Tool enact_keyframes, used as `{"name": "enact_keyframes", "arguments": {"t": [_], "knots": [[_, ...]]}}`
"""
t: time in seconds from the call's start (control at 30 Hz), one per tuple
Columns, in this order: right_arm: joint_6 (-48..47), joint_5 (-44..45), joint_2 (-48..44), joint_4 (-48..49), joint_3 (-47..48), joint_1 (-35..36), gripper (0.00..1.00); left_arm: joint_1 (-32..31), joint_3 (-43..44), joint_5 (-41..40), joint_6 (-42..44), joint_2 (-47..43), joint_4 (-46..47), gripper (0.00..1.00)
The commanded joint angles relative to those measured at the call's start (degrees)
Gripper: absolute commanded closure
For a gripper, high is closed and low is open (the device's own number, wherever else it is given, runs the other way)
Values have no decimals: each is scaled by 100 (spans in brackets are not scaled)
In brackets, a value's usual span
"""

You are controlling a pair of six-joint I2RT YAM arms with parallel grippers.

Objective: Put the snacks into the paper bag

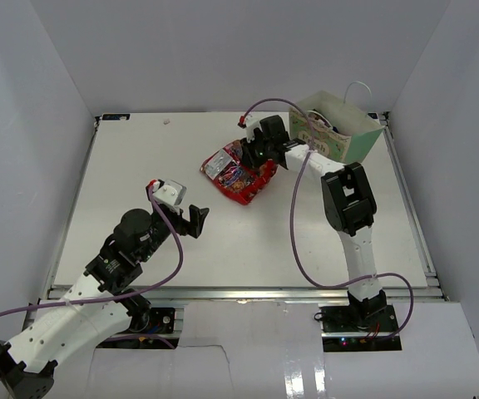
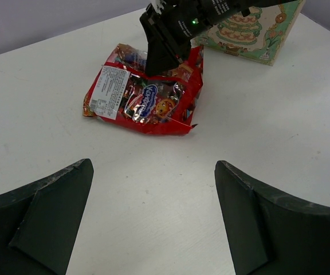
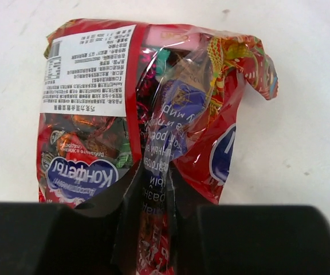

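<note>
Near the middle of the counter, toward the back, the red candy bag lies outside the paper bag, near it; the right claw is clenched on its edge; the left claw hangs released, well apart.

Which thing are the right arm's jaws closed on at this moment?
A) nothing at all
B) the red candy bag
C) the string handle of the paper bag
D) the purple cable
B: the right wrist view shows the right arm's jaws pinched shut on a fold of the red candy bag, which rests on the table near the paper bag.
</note>
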Motion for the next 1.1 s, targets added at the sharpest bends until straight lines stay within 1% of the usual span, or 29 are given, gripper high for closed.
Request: {"name": "enact_keyframes", "arguments": {"t": [0.0, 0.07, 0.13, 0.23, 0.5, 0.7, 1.07], "knots": [[-502, -677, -641, -174, -403, 150, 87, 43, 44, 42, 34, -97, -66, 2], [-941, -1134, -949, -349, -526, 141, 92, 43, 44, 25, 25, -149, -66, 2], [-1196, -1467, -1256, -385, -641, 142, 92, 43, 53, 25, 25, -176, -66, 2], [-1407, -1670, -1634, -455, -826, 150, 92, 43, 44, 25, 25, -211, -66, 2], [-2058, -1487, -2232, -1078, -896, 168, 92, 43, 36, 25, 16, -299, -66, 2], [-2401, -1381, -2575, -1431, -703, 177, 92, 43, 36, 33, 7, -325, -66, 2], [-2384, -1522, -3287, -1835, -150, 185, 92, 43, 44, 42, 7, -360, -66, 2]]}}
